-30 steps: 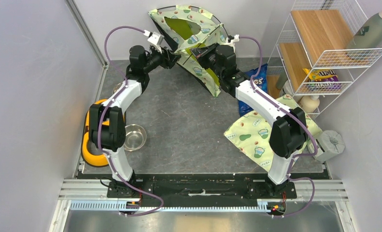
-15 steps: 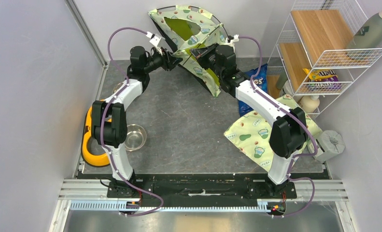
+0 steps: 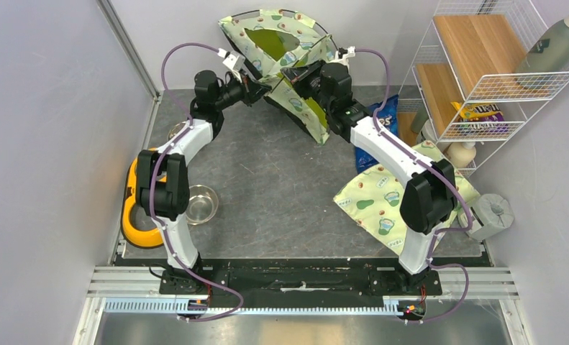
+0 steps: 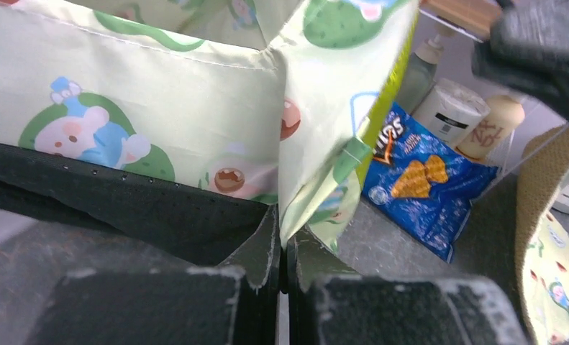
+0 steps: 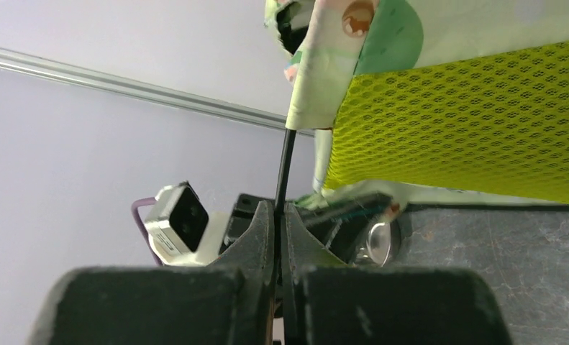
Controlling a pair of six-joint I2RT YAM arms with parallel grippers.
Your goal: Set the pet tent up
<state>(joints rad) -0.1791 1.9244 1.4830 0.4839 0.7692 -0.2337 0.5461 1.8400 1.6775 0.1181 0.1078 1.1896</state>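
Stretching the half-raised pet tent (image 3: 281,43) into its dome is judged to be the step in hand. The tent is seen leaning and partly folded near the wire rack (image 3: 497,65), on the side of it that faces the left arm. A seamed fabric edge (image 4: 290,201) is pinched between the closed jaws of the left gripper (image 4: 283,251), and a thin black pole (image 5: 285,165) is clamped by the right gripper (image 5: 278,230). Next, both grips probably need to be drawn apart gently, so that the pole is bowed and no fabric slips free.
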